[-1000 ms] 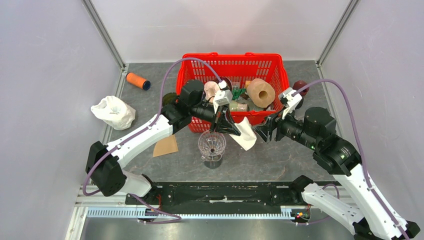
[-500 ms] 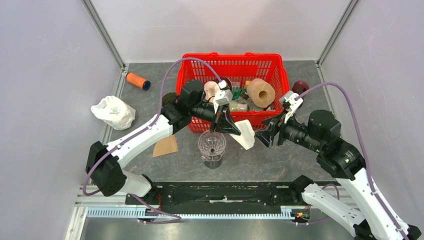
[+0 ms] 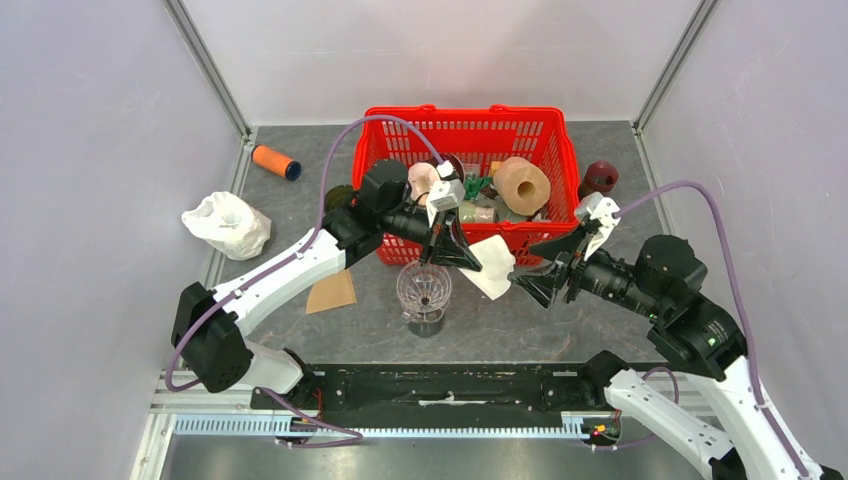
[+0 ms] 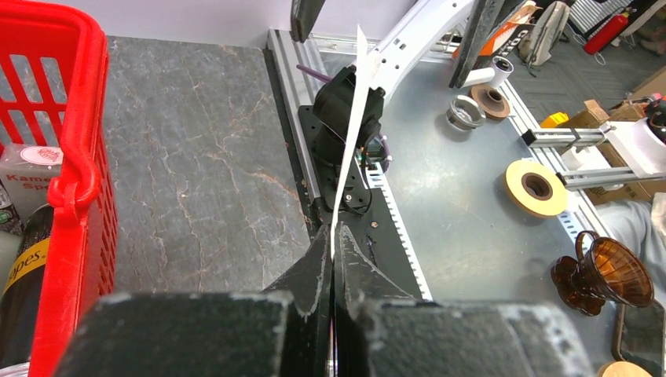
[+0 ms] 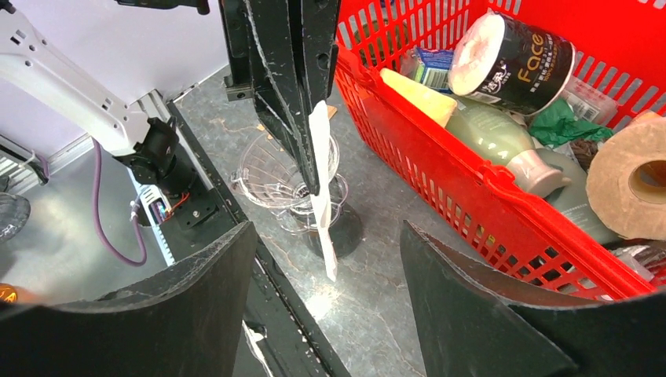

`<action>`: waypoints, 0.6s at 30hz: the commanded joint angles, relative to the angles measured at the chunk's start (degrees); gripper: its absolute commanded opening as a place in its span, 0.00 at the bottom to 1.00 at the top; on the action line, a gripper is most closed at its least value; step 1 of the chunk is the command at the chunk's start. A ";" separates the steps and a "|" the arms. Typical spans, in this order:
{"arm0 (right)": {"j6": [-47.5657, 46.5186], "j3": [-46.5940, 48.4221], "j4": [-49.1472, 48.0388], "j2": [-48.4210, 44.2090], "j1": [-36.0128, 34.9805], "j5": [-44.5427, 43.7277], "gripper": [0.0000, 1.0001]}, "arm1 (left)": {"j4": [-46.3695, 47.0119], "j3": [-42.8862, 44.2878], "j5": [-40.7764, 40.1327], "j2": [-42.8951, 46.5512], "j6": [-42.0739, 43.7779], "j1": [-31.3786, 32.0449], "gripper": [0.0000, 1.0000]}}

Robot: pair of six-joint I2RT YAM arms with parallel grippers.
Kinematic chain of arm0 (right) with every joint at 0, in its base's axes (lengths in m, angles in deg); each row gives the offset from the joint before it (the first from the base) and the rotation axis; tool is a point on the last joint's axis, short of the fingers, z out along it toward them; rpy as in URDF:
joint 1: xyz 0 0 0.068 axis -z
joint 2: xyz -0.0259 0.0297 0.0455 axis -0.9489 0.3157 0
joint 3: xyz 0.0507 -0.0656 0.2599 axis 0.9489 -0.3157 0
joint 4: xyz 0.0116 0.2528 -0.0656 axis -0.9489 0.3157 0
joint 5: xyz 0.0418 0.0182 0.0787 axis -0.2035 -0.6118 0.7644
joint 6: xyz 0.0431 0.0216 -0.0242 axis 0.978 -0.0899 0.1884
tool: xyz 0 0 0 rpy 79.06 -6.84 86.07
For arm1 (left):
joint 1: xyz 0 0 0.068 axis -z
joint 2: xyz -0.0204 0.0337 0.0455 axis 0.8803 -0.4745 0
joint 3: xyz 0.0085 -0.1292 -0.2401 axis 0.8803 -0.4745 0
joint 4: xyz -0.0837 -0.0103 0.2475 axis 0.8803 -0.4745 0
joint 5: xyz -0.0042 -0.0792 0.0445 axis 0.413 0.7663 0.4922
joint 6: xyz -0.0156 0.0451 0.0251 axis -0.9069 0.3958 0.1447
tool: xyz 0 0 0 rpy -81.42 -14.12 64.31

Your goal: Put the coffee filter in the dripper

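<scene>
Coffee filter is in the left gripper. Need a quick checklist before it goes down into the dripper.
1. Grip: the left gripper is shut on the coffee filter, pinching it at one edge. Ok.
2. Right gripper: open and not holding the filter. Ok.
3. Filter shape: it shows as a thin flat sheet, edge-on, in both wrist views, so it is not opened into a cone. Not ok.
4. Alignment: in the top view the filter hangs off to the right-arm side of the dripper, not over its mouth. Not ok.
5. Dripper: upright on the table, and the bowl looks empty. Ok.
6. Clearance from the basket front wall: cannot tell.
</scene>
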 commanded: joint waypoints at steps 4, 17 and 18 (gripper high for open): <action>2.96 -0.91 -5.84 4.51 -0.08 -1.59 0.71 | 4.47 -0.11 5.11 0.89 -0.90 0.28 0.02; 16.63 -6.07 -22.02 8.79 -0.10 5.59 0.00 | 11.53 0.04 5.67 0.05 -10.52 0.37 0.52; 17.58 -6.16 -22.22 8.98 -0.08 4.18 0.00 | 14.63 -0.54 5.82 0.02 -13.29 0.45 0.63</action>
